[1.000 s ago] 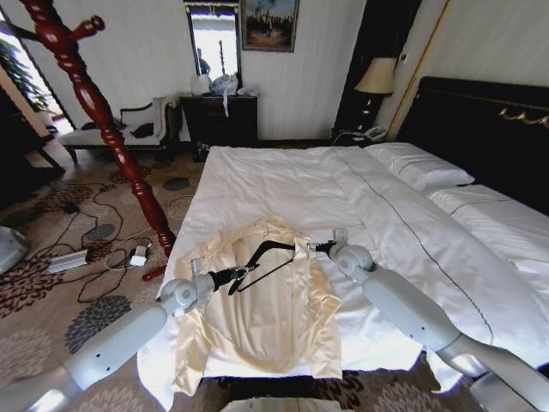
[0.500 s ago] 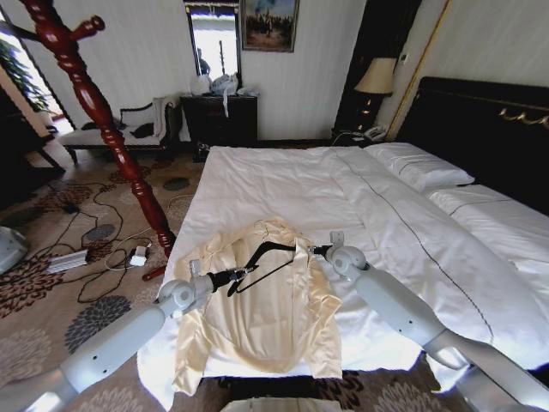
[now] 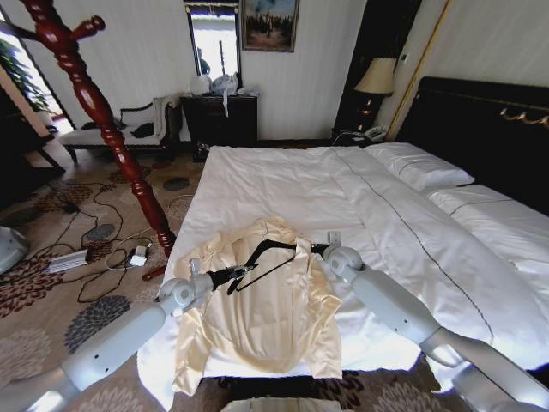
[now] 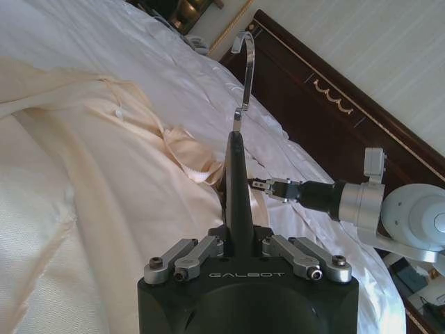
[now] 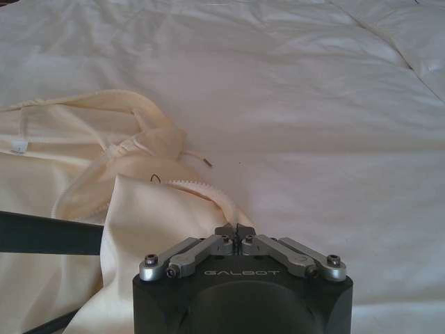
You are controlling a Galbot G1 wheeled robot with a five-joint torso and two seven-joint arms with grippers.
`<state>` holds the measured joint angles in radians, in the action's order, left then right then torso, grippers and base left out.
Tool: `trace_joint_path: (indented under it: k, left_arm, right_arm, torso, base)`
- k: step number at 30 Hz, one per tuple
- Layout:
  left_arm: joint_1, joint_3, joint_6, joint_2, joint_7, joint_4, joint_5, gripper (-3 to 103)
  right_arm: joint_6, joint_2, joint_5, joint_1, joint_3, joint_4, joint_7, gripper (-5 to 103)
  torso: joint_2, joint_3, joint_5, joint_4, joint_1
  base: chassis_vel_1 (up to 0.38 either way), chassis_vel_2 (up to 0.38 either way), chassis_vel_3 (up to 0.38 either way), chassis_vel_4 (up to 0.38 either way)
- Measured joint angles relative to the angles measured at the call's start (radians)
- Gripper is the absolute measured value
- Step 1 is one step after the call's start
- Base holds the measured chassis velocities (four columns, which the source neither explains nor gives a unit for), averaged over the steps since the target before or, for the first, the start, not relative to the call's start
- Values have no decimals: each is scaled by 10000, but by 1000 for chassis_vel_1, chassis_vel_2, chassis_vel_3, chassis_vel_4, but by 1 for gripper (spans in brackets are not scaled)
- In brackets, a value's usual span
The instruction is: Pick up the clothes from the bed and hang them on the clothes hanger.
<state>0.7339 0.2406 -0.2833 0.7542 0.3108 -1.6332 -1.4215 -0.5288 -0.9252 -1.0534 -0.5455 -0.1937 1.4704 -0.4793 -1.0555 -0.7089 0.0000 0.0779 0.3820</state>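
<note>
Clothes (image 3: 257, 318) lie spread on the near end of the bed (image 3: 283, 180), the front edge pinched between the pressed-together fingers of the right gripper (image 3: 310, 250). Left gripper (image 3: 243, 273) clamps one arm of the clothes hanger (image 3: 273, 254), which juts beyond its fingertips above the garment's collar.

Head view: elevated, facing forward and down over the bed (image 3: 283, 176). Left wrist view: close behind the left gripper (image 4: 237, 209), facing toward the headboard at 2 o'clock. Right wrist view: close above the clothes (image 5: 149, 209). Shared: clothes, white bedding.
</note>
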Motion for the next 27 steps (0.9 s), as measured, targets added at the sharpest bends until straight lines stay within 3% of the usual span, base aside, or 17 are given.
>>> trace_joint_path:
  k: [14, 27]
  left_arm:
    - [207, -355, -10, -46, 11, -151, 65, 18]
    - [25, -452, -20, 114, -138, -185, -128, 18]
  right_arm:
    - [429, 315, 701, 1, 703, 1459, 188, 1]
    - [486, 1554, 406, -156, 1797, 3960, 313, 1]
  torso:
    - [0, 0, 1, 0, 0]
    - [-1, 0, 1, 0, 0]
  base:
    - [0, 0, 0, 0]
    - [0, 0, 0, 0]
